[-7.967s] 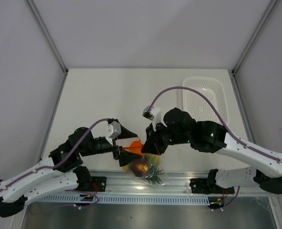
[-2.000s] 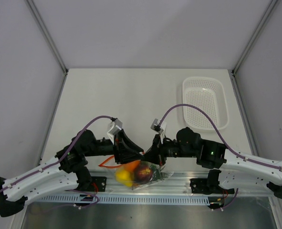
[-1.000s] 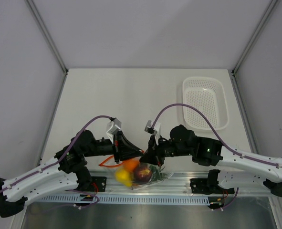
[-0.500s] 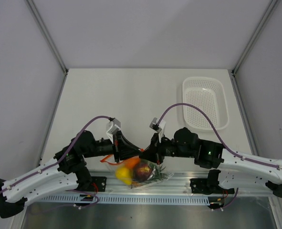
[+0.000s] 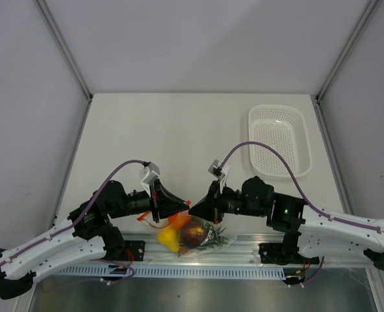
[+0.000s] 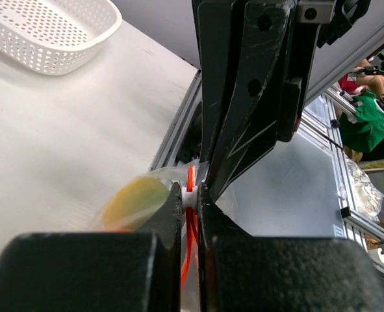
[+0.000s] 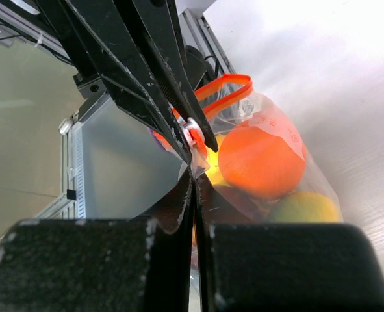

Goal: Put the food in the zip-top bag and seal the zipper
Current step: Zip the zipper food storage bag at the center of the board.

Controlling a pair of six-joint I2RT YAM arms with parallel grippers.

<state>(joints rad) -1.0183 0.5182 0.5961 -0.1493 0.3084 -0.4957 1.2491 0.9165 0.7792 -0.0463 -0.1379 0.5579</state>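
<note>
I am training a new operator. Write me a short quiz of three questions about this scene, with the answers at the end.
1. True or false: the basket holds fruit.
2. The left gripper and the right gripper are both shut on: A) the basket, B) the mouth of the bag, C) nothing.
3. Fill in: the orange lies ___ the bag.

Key: 1 false, 2 B, 3 inside.
</note>
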